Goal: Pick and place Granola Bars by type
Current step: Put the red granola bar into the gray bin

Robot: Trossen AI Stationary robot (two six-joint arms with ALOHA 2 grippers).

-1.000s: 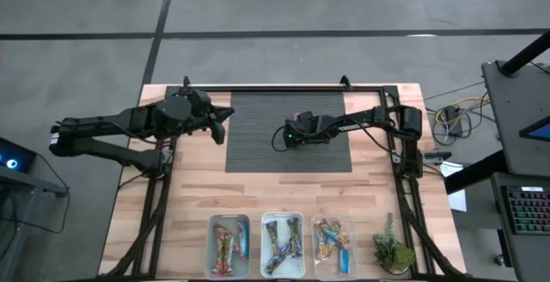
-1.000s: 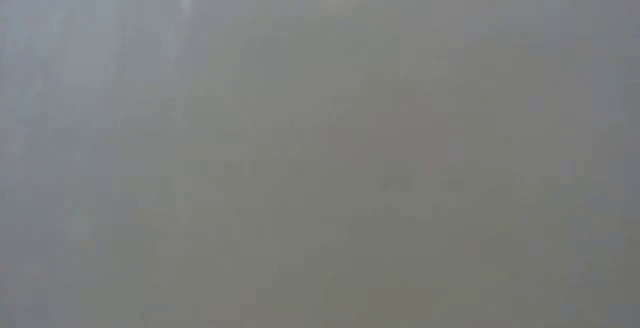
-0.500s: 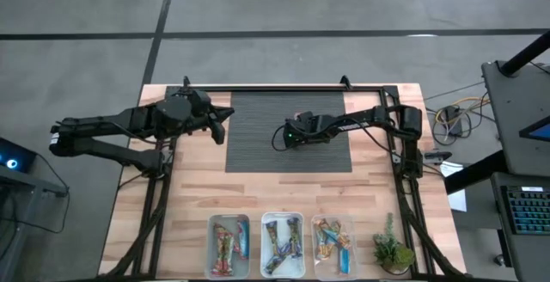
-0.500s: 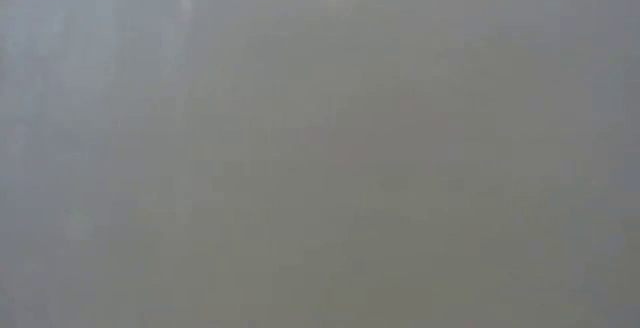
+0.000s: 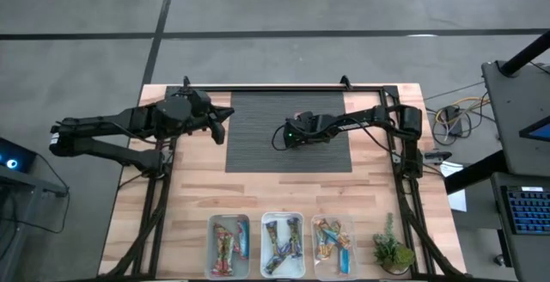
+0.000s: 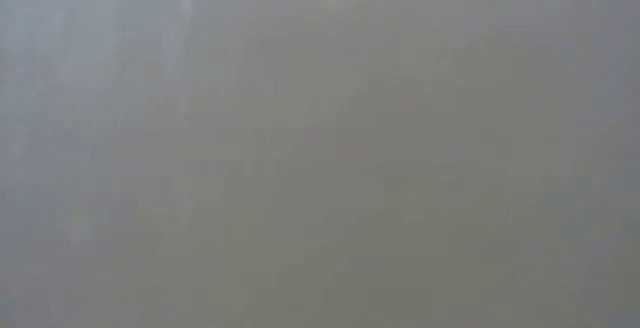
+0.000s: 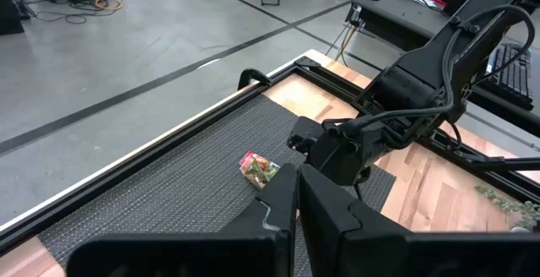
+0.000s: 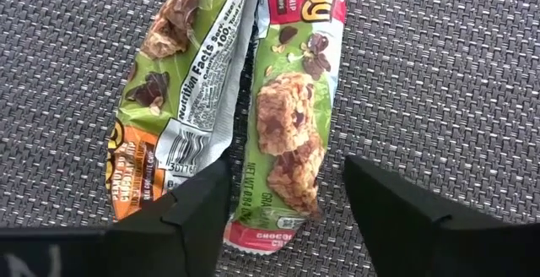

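Right end effector [image 8: 283, 197] is down low over the dark ribbed mat [image 5: 289, 131] in the middle of the wooden tabletop [image 5: 189, 196], fingers spread wide and straddling a granola bar in a green wrapper with red ends [image 8: 293, 116]. The dark fingertips [image 8: 198, 199] sit either side of the bar's near end, closing on it. Lying right alongside it, touching along the long edge, is a second bar in a green and orange wrapper [image 8: 173, 100], flipped so the nutrition panel faces up. From the left wrist view the pair shows as a small bright bundle [image 7: 258, 169] on the mat just beside the right arm's wrist.

Left end effector [image 7: 297, 194] hangs at the mat's left edge, fingers pressed together, nothing in them.

Along the tabletop's near edge stand three clear rectangular plastic bins [image 5: 282, 221] in a row, each holding several wrapped bars [image 5: 281, 243]. A small green potted plant [image 5: 392, 249] stands just beside the rightmost bin. The low view shows only grey blur.
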